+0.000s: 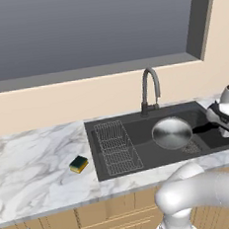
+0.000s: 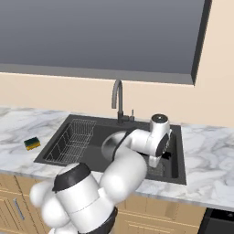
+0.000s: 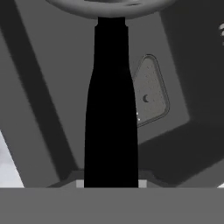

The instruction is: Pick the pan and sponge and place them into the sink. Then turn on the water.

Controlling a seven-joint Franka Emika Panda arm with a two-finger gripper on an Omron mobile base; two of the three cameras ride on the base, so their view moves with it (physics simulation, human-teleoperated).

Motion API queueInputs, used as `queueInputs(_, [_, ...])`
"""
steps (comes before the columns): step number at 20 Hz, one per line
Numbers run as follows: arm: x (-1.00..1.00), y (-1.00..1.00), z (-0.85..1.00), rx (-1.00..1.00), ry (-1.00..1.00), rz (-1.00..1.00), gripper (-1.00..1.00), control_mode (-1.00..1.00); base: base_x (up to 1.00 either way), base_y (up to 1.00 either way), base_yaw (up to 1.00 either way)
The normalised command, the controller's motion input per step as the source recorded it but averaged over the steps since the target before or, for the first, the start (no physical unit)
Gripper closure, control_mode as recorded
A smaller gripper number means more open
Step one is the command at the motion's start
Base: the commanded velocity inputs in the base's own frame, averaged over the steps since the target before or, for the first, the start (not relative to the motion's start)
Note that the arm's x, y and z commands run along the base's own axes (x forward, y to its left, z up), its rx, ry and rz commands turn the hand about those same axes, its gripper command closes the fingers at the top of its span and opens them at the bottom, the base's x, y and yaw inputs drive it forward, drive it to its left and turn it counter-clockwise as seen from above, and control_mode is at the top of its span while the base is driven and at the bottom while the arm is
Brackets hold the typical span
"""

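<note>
The round silver pan (image 1: 172, 132) is over the right half of the dark sink (image 1: 145, 155), its black handle (image 1: 202, 127) pointing right. My gripper (image 1: 214, 120) is shut on that handle. In the hand view the handle (image 3: 111, 109) runs straight up from between my fingertips to the pan's rim (image 3: 109, 6). I cannot tell whether the pan touches the basin floor. The arm hides part of the pan (image 2: 109, 145) in the right base view. The yellow and green sponge (image 1: 78, 164) (image 2: 32, 143) lies on the marble counter left of the sink. No water falls from the faucet (image 1: 151, 88).
A wire rack (image 1: 117, 146) (image 2: 73, 139) fills the sink's left side. The drain plate (image 3: 151, 94) lies on the basin floor below the handle. The faucet (image 2: 119, 103) stands at the sink's back edge, under a window. Marble counter (image 1: 31, 159) stretches to the left.
</note>
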Motion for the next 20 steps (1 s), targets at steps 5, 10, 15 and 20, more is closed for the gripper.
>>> queueInputs(5, [0.08,0.46,-0.07,-0.02,0.0,0.13,1.0,-1.0,0.0,0.0,0.0])
queueInputs(10, [0.15,0.5,-0.28,-0.04,0.01,0.09,1.0,-1.0,0.0,0.0,0.0])
queueInputs(15, [0.26,0.47,-0.33,-0.05,0.0,0.06,1.0,-1.0,0.0,0.0,0.0])
queueInputs(20, [0.44,0.29,-0.24,-0.03,0.0,0.03,1.0,-1.0,0.0,0.0,0.0])
